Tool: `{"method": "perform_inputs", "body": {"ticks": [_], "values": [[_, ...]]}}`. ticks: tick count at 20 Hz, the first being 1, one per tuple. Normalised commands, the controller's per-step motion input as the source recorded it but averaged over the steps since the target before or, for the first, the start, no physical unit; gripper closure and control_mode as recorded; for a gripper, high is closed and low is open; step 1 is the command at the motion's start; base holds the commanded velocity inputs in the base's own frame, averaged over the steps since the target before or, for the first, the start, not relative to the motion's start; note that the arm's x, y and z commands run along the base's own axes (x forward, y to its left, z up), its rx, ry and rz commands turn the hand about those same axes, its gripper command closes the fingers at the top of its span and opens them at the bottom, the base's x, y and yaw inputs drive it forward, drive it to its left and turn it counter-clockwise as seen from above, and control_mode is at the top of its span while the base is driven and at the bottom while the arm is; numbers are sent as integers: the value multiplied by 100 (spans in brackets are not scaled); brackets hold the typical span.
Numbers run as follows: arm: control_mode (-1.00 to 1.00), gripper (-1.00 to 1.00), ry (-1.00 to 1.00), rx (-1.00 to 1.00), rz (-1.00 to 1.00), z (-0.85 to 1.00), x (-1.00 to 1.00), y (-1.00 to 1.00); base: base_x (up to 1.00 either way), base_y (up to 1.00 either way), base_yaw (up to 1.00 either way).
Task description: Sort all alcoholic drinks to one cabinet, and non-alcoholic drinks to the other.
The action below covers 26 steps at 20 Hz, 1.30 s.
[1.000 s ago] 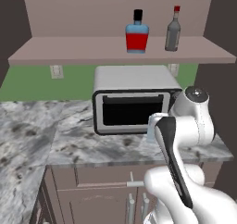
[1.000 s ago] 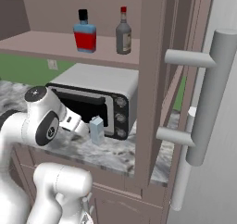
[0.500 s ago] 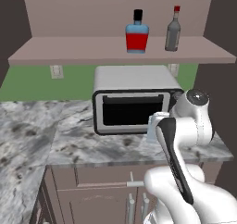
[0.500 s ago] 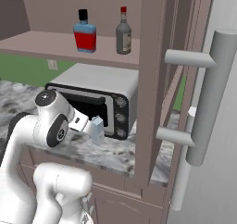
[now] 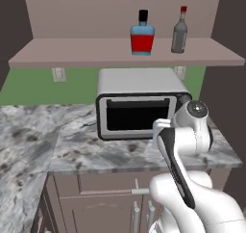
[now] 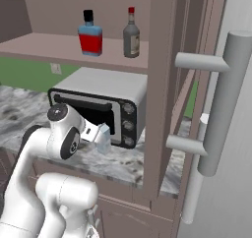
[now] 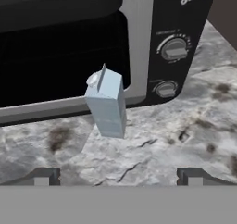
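So nearest the hand camera you've got the gripper point(image 7: 118, 176), jaws spread wide with nothing between them, just the two fingertips point(image 7: 42, 176) poking up at the bottom with bare marble worktop point(image 7: 194, 126) in the gap. It looks lined up on the pale-blue container point(image 7: 107, 105), which is a little carton-shaped thing standing upright on the worktop, slightly tilted in this view, probably just from the hand's roll. It sits right in front of the toaster oven point(image 7: 139, 38), just beside the lower edge of its door and left of the knobs. From the right base view the container point(image 6: 104, 138) looks close off the end of the hand, so I'd guess the current step is closing in for a grab, not yet touching. Next move probably needs the jaws centred on the carton's narrow body, since it's light and could tip against the oven if nudged. Further back and higher, the squat red-filled bottle point(image 5: 142, 34) and the slim grey bottle point(image 5: 179, 31) stand side by side, apart, on the open shelf point(image 5: 72, 51) above the oven, so the booze seems to be grouped there already.
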Motion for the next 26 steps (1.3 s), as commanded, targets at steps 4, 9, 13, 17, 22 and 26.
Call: {"method": "perform_inputs", "body": {"ticks": [4,9,13,17,22,26], "values": [[-100,-100,-4,0,0,-26,33,0,0,0,0],[-100,-100,0,0,0,-20,27,0,0,0,0],[-100,-100,0,0,0,-24,29,0,0,0,0],[-100,-100,0,0,0,-22,35,0,0,0,0],[-100,-100,0,0,0,-26,33,0,0,0,0],[-100,-100,0,0,0,-36,28,0,0,0,0]]}}
